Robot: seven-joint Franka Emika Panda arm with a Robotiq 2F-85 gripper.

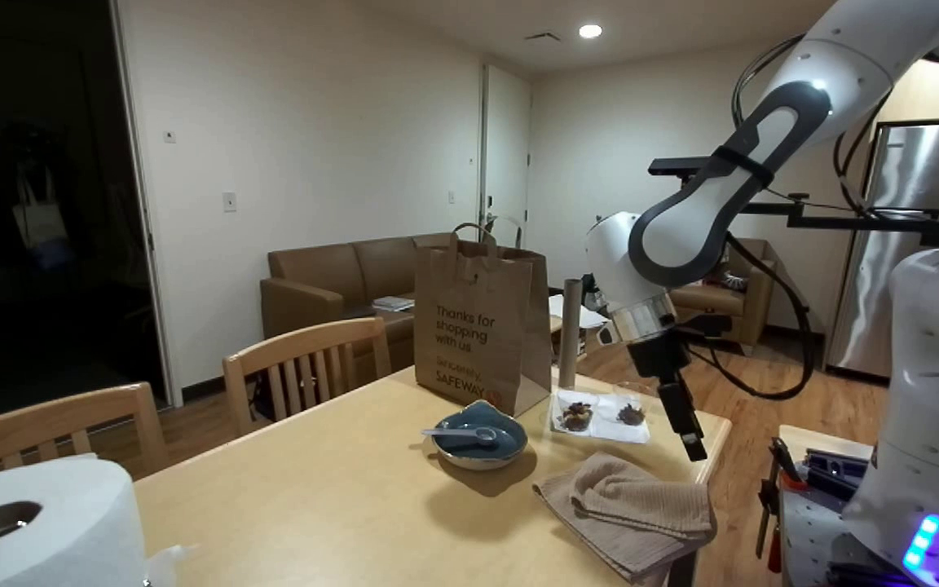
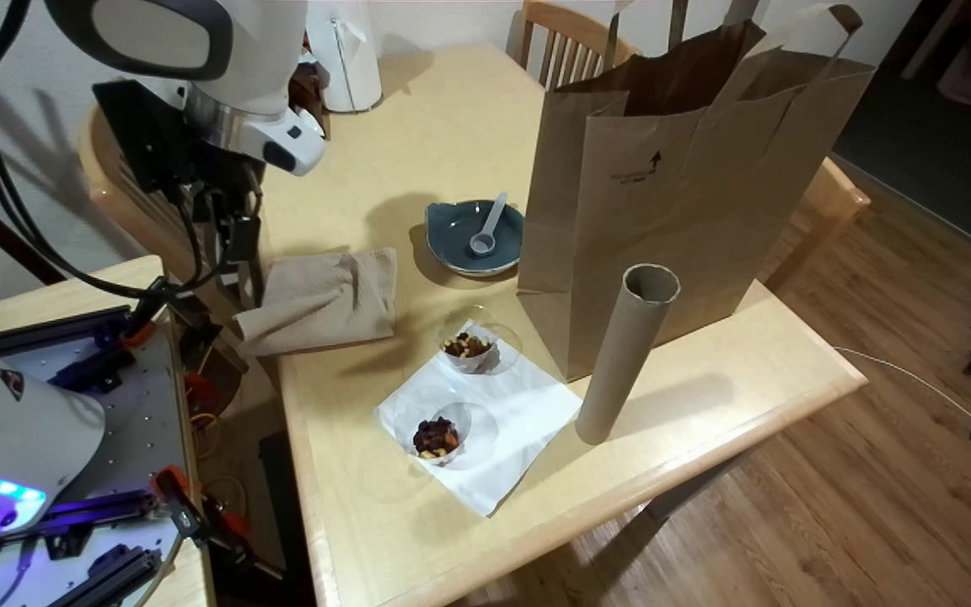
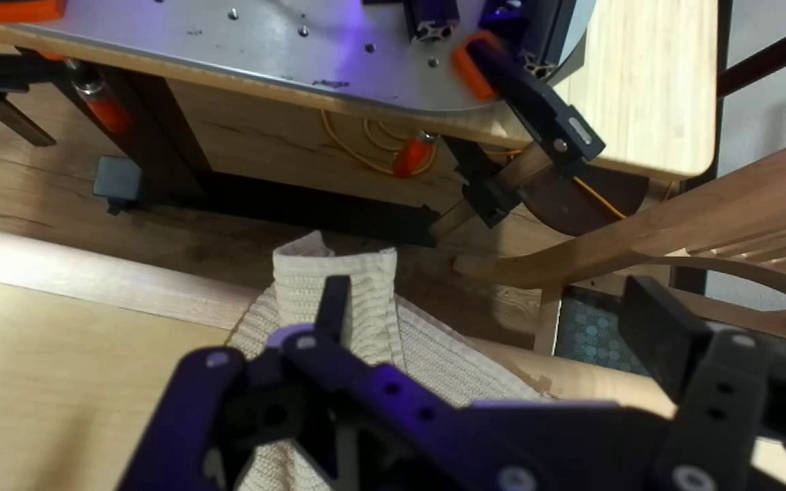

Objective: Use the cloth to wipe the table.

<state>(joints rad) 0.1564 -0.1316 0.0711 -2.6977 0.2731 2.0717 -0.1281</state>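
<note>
Spread and empty, the black two-fingered hand [image 3: 492, 303] hangs near the folded beige ribbed-fabric cloth [image 2: 329, 312], which in an exterior view overhangs the pale rectangular wooden desk [image 2: 452, 110] at nine o'clock and could slither off if nudged outward.

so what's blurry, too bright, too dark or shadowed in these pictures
Wrist view: the claw looks blurred, violet glare tints the metal plate; in an exterior view, the ceiling light is washed out and the doorway nearly black; in an exterior view, the cardboard tube casts a shadow on the table.
</note>
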